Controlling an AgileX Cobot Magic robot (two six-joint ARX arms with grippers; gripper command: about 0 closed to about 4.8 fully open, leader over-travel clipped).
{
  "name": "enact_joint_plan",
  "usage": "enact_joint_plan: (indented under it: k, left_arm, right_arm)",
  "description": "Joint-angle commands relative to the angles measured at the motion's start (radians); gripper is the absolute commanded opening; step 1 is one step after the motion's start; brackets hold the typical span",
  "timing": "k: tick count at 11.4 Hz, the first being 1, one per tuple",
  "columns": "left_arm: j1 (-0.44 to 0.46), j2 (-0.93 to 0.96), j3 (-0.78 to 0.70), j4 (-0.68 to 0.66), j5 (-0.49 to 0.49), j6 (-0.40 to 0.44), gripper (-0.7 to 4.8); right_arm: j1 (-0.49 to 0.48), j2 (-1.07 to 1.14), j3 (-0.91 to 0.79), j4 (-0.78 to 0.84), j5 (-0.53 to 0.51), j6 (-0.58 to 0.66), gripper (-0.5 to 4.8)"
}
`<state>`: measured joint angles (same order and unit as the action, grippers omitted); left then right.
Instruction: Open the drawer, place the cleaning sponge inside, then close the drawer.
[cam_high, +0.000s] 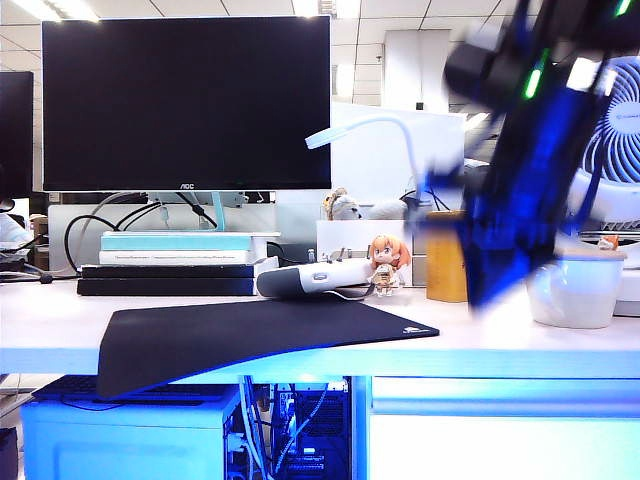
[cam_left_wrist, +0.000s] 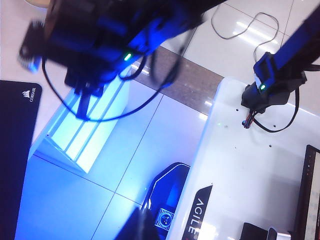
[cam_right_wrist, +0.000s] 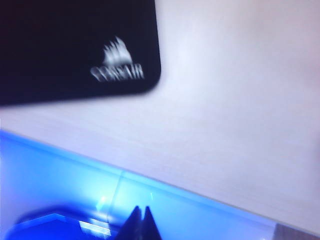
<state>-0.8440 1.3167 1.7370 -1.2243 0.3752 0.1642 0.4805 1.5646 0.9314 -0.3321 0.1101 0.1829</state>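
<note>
- The right gripper (cam_right_wrist: 141, 220) has its jaws pressed together and empty, above the counter (cam_right_wrist: 230, 130) edge near the corner of a black mouse mat (cam_right_wrist: 75, 45).
- The left gripper is out of sight; its jaws are also closed.
- The drawer (cam_high: 500, 440) sits closed under the counter.
- The sponge is not visible anywhere.
- Likely the opening step; next, the front panel must be caught and pulled out.
</note>
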Motion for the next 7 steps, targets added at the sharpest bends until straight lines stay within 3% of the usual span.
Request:
enact_joint_plan:
  k: [1,7]
  left_arm:
    - [-0.001,-0.008,0.004,-0.005,0.003,0.005,-0.05]
    - [-0.002,-0.008,0.003,-0.036,0.003,0.029,-0.05]
  right_arm:
    - [0.001,-0.172,0.005,0.013,0.004,-0.002,-0.08]
    - [0.003,-0.549,-0.022,-0.014,0.032,-0.027,-0.08]
